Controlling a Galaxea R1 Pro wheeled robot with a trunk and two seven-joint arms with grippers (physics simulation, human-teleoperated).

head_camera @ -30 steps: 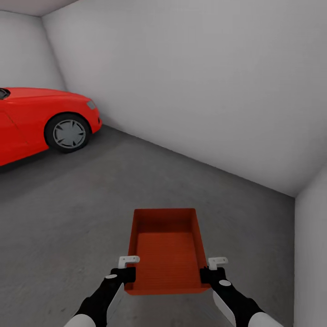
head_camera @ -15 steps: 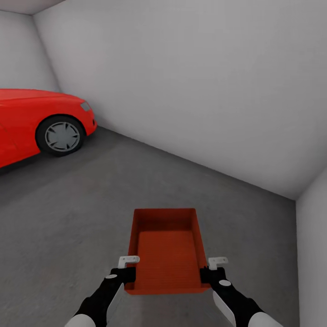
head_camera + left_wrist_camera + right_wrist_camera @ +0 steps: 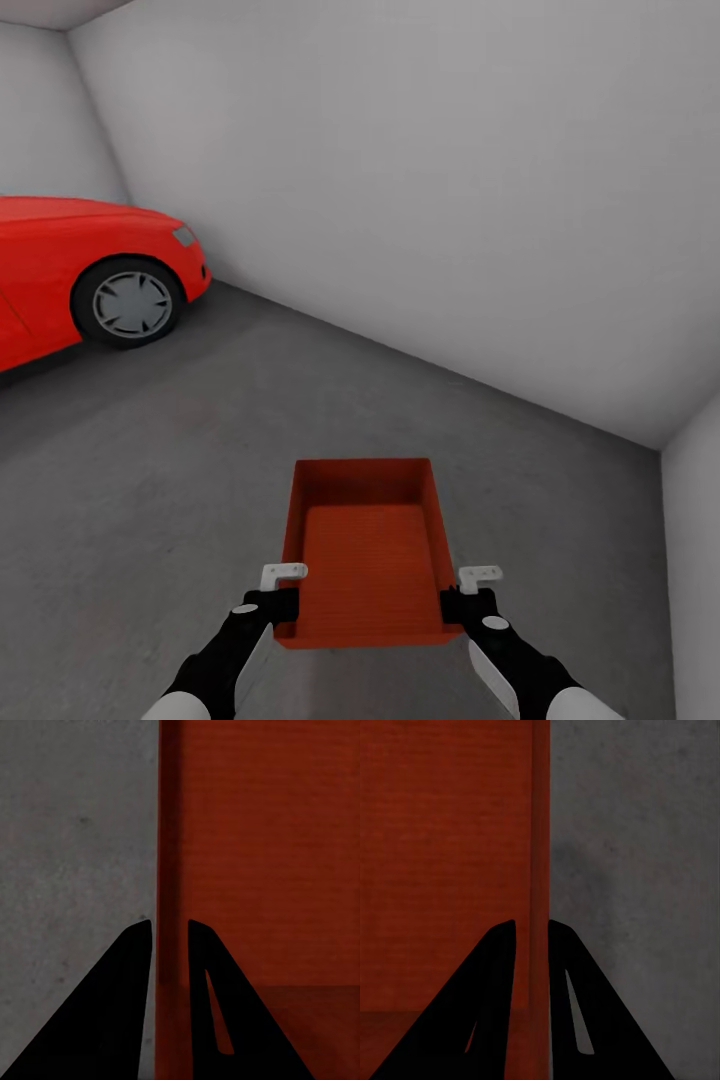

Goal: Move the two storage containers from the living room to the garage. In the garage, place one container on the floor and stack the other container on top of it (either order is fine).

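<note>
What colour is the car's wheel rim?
Silver-grey, inside a black tyre; the wheel rim on the red car shows best in the head view.

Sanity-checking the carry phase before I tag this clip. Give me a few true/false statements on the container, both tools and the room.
1. Both tools grip the same storage container. True: the left tool pinches its left wall, the right tool its right wall.
2. The container holds a second bin nested inside. False: its ribbed bottom is bare.
3. A red car is parked at the left, by the white wall. True.
4. The container already rests on the floor. False: it is held in both tools above the grey concrete.
5. The floor is light wood plank. False: it is dark grey mottled concrete.
</note>
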